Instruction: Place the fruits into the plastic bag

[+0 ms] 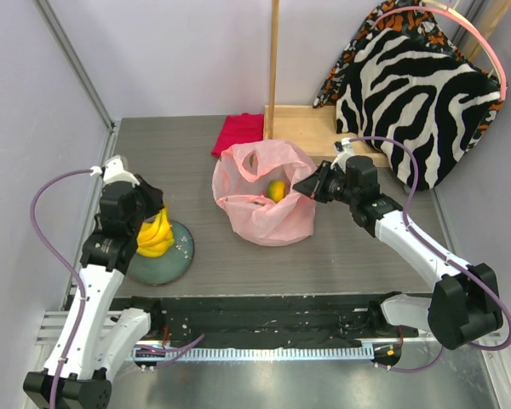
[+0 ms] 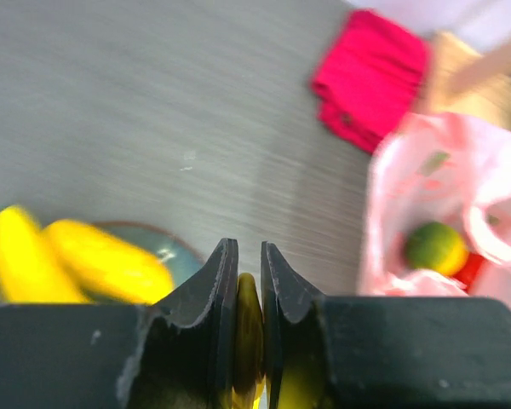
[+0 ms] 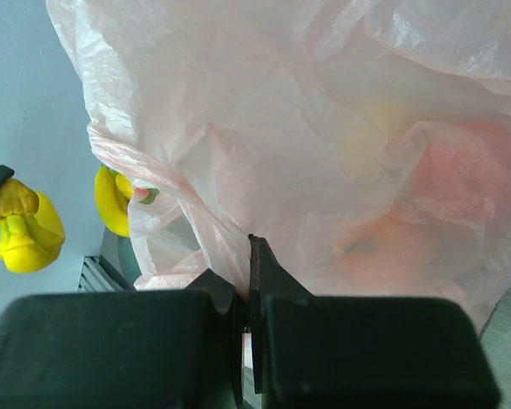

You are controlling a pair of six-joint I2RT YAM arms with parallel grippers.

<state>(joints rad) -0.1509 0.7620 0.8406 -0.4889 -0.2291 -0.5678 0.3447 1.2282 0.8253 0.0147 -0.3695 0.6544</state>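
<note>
Above the grey surface (image 1: 341, 256), the left tool (image 2: 249, 256) squeezes the stalk of the yellow banana bunch (image 1: 156, 237); it may slip. The right tool (image 3: 244, 251) nips the pink plastic bag (image 1: 268, 226); it may tear.

Translucent pink bag (image 1: 268, 223), yellow bananas (image 1: 156, 239), magenta-red cloth (image 1: 240, 133), zebra-striped cushion (image 1: 417, 102), perhaps yellow-green fruit (image 1: 276, 190)

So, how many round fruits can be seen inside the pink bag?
2. A greenish-orange fruit lies in the open pink bag; a red fruit peeks out beside it, mostly covered. More may be hidden under the plastic.
</note>
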